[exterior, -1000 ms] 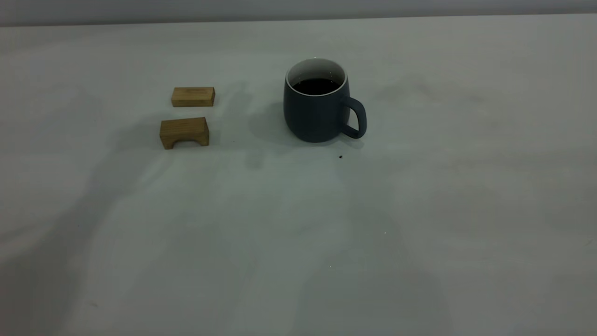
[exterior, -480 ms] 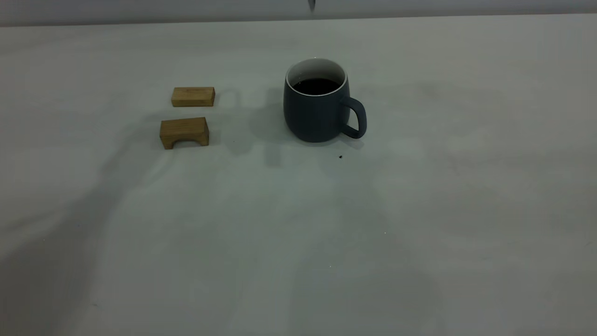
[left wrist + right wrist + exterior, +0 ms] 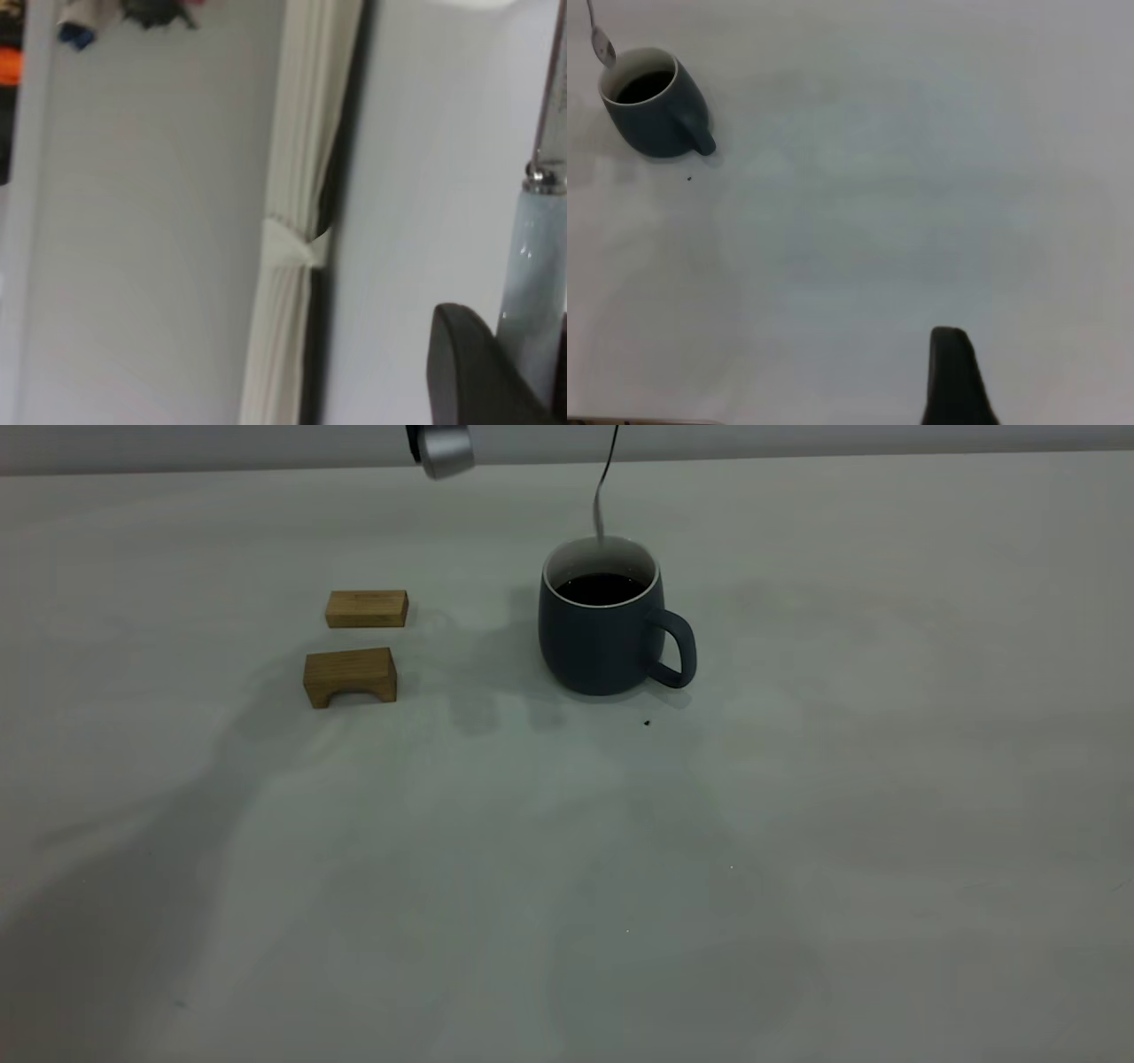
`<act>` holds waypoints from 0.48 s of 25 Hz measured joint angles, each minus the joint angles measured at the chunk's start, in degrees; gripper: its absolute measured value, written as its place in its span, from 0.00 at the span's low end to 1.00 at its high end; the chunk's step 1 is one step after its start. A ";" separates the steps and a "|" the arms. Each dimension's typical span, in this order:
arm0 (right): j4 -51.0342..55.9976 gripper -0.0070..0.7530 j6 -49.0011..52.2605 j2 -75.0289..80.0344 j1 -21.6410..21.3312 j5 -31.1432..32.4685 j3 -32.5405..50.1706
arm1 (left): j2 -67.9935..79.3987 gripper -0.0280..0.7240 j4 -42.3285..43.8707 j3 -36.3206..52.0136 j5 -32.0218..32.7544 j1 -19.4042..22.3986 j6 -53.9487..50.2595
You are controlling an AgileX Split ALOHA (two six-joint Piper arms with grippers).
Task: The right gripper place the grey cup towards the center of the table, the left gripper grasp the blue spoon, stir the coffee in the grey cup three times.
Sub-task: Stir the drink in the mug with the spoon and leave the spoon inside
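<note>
- The grey cup [image 3: 602, 631] stands upright near the middle of the bench [image 3: 797, 850], its loop handle on the right-arm side, with the coffee [image 3: 601, 588] dark and level well below the white rim. Placing looks done.
- The blue spoon [image 3: 604, 487] hangs almost upright above the far rim of the cup, bowl downward and just clear of the opening. It is not yet in the liquid.
- In the left wrist view the pale blue handle [image 3: 530, 274] sits pinched against a black finger of the left gripper [image 3: 505, 372], so the fingers are closed on the spoon. From outside, only a silver part of that arm shows at the top edge.
- The step in hand appears to be lowering the spoon in. It should shift toward the middle of the opening first, then descend straight, so the bowl misses the rim.
- Stirring circles should stay small and slow, off the walls, or the cup may slide or slop.
- The right gripper [image 3: 957, 390] hangs well away from the cup; its fingers stand open.
- Two wooden blocks [image 3: 354, 646] lie well to the left-arm side, out of the way.
</note>
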 joint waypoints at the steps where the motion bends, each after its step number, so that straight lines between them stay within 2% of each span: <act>1: 0.00 0.71 0.00 0.00 0.00 0.00 0.00 | 0.39 0.25 -0.05 0.00 -0.93 0.00 0.43; 5: 0.00 0.71 0.00 0.00 0.00 0.00 0.00 | 1.48 0.25 -1.35 0.00 -3.76 0.00 4.25; 12: 0.00 0.71 0.05 0.00 0.00 0.00 0.00 | 5.15 0.25 -8.13 0.00 -4.41 0.00 14.14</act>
